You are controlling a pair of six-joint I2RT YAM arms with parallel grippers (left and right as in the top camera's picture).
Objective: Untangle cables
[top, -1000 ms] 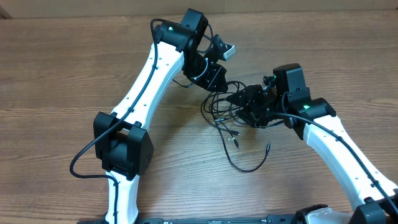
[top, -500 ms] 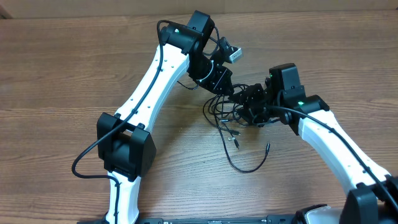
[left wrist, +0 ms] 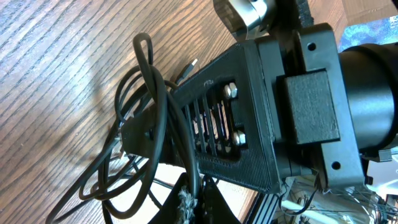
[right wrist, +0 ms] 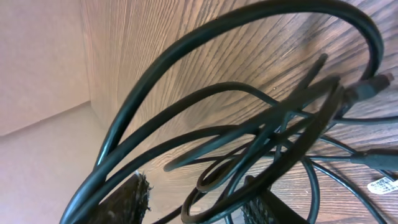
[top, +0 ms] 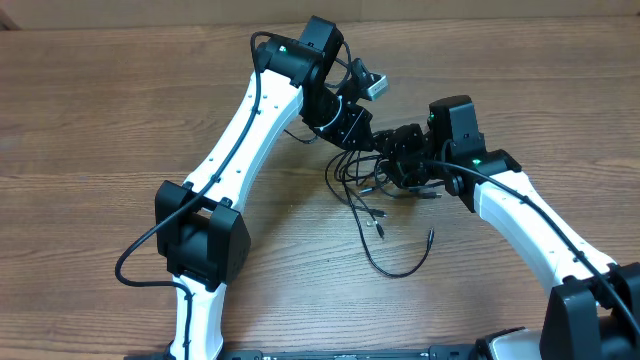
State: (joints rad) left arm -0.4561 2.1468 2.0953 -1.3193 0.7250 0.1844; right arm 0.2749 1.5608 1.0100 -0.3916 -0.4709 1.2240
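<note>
Thin, glossy black cables are trailing a curved tail over the grained wooden table, then bunching into round loops. The right gripper is sitting among those loops, and I cannot tell whether it is parted or closed. Beyond it, the left gripper is pinching a strand.

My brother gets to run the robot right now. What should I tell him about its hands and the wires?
Left gripper: looks shut on the cables, holding some strands up.
Right gripper: right beside it, with loops between its fingers; I can't tell if it grips them.
Where: one tangle on the table under both grippers; one strand trails toward the robot's side, ending in a plug.
Done: nothing separated yet.
Left: pull the loops apart and lay each cable out alone.
</note>
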